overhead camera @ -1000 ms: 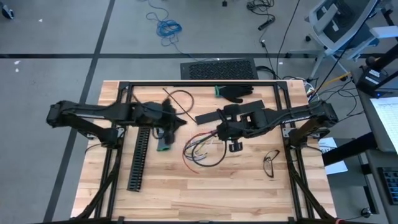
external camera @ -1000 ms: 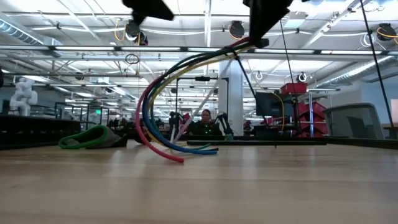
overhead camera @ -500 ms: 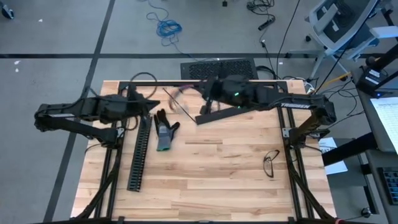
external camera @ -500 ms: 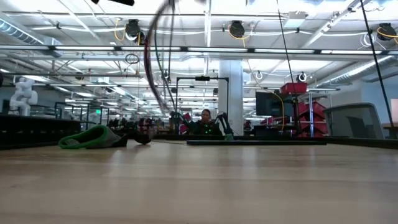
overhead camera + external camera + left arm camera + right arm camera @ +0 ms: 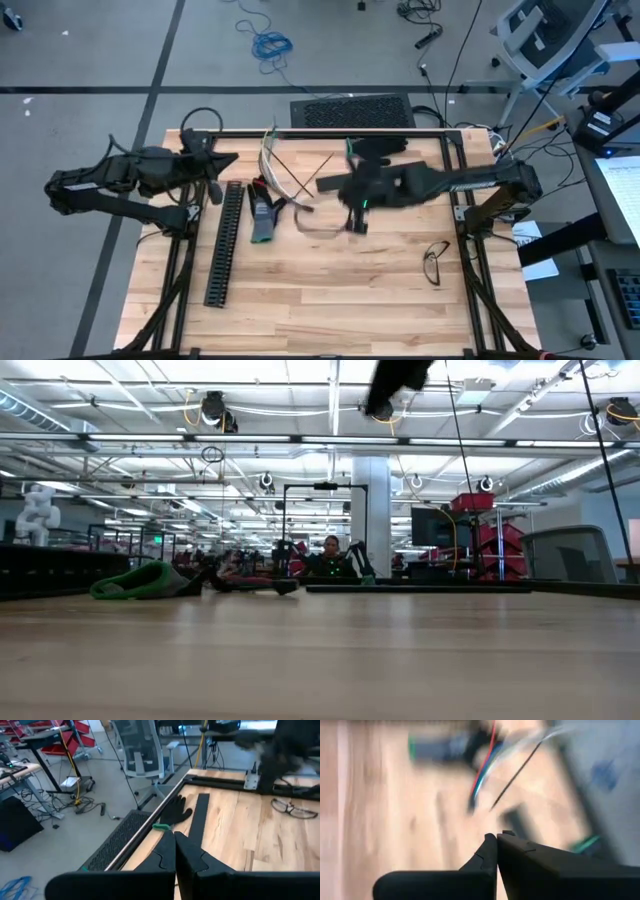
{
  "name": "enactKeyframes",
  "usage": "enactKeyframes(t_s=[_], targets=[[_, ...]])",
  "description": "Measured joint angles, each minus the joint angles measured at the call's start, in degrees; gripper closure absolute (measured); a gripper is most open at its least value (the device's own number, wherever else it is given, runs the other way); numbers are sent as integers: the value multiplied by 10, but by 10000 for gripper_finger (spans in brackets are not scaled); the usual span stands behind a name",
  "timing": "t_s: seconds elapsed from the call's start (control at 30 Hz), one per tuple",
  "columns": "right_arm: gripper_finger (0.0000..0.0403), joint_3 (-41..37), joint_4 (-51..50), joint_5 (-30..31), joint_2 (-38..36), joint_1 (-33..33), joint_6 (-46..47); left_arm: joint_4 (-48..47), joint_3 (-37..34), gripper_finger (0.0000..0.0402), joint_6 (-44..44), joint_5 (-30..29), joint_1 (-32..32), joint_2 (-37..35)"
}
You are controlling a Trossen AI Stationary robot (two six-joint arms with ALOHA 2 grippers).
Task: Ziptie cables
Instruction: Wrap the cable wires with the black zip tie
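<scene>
Cables [image 5: 275, 180] loose on table [image 5: 340, 290]; left pincer [image 5: 175, 851] closed, empty; right pincer [image 5: 496, 851] closed, empty, mid-table.

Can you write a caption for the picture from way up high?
Both grippers shut and empty: left gripper near table's back-left, right gripper mid-table, cables between.

No lettering, label, brand mark, number or sign can be read in any view: nothing legible on the table, on either arm, or in the room behind.
</scene>
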Motion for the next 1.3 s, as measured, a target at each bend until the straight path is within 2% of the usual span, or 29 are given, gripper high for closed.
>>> enactKeyframes(t_s=[0.1,0.23,0.33,0.43,0.57,0.63,0.77,0.93,1.03,1.13,1.3], targets=[[402,-108,47,-36,0,35,82,0,0,401,0,0,0,3],[402,-231,221,-35,3,85,142,-2,0,401,0,6,0,14],[402,-275,409,7,6,90,117,-54,0,401,0,12,0,28],[399,-271,510,38,36,56,70,-111,-4,401,-11,25,0,51],[364,-196,486,-17,120,2,24,-108,-33,401,-25,104,0,64],[336,-150,449,-22,169,-20,-8,-109,-47,401,-25,135,-1,68],[277,-55,414,5,251,-57,-28,-101,-68,401,-25,149,0,63],[218,37,334,-7,331,-88,-37,-93,-70,401,-16,152,0,62],[200,70,287,-65,351,-100,-38,-84,-70,401,-15,155,0,63],[194,67,265,-102,359,-111,-48,-76,-70,401,-17,155,0,63],[197,53,267,-111,358,-125,-74,-76,-70,401,-58,150,0,63]])
